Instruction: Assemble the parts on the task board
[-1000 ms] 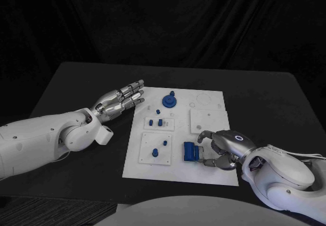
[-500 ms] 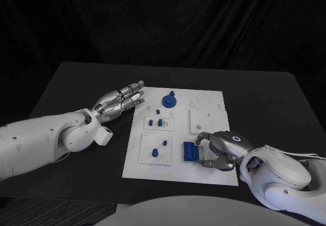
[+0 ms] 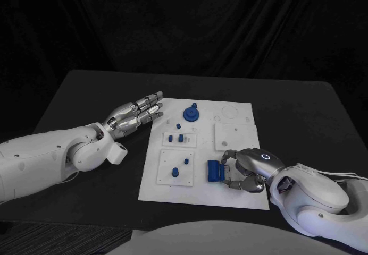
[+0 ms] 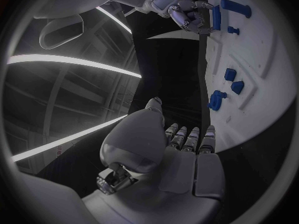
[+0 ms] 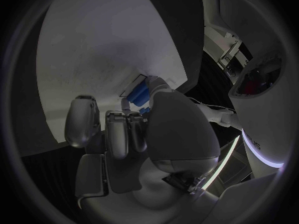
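The white task board (image 3: 234,114) lies in the middle of the black table. A blue rectangular block (image 3: 214,171) rests near the board's front edge. My right hand (image 3: 247,170) curls around it from the right, fingertips and thumb touching its ends. The right wrist view shows the block (image 5: 140,92) just past the curled fingers (image 5: 118,129). My left hand (image 3: 138,114) hovers flat and open beside the board's far left corner, holding nothing. In the left wrist view the left hand (image 4: 181,149) points along the board (image 4: 261,59), with the right hand (image 4: 181,10) and the block (image 4: 216,17) beyond.
A round blue part with a peg (image 3: 191,113) stands at the board's far side. Two small blue pieces (image 3: 175,138) sit on a raised plate, and others (image 3: 175,171) on the plate nearer me. Bare black table (image 3: 307,117) lies right of the board.
My right hand has barely moved and its fingers are still curled around the blue block. The left arm has not moved.
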